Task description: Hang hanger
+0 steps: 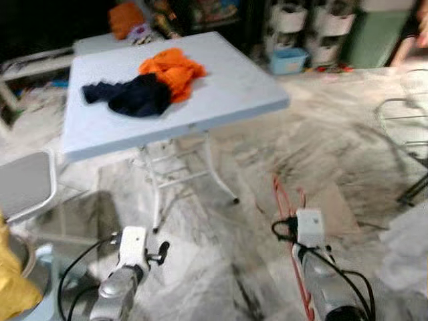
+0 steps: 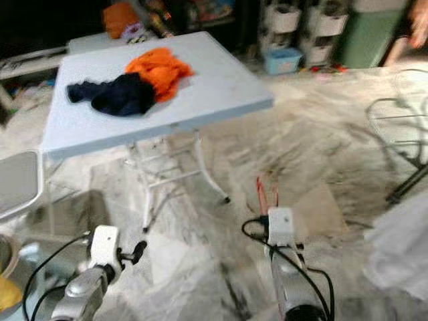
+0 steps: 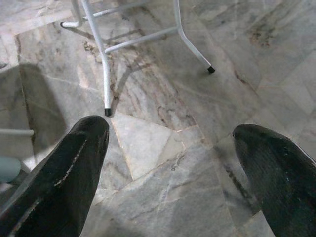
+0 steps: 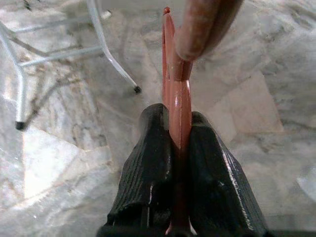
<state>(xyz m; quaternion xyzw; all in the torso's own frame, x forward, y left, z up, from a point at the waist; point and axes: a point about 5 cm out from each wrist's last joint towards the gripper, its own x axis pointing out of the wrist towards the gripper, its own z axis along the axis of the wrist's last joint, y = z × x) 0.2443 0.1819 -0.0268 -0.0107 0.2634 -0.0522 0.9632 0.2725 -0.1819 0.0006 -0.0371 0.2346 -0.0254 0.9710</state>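
Thin red hanger [image 4: 178, 98] in right claw [image 4: 180, 148]

A thin orange-red plastic hanger [image 4: 177, 98] stands edge-on between the two black fingers of the right gripper [image 4: 180, 148], which are closed tight against its flat sides. Its glossy narrow bars run forward past the fingertips, above the marble floor. From the head camera the same hanger [image 1: 286, 200] shows as slim red loops reaching out ahead of the right wrist, near a table leg.

Glossy plastic hanger [image 4: 178, 98] (marble floor [image 1: 281, 160]).
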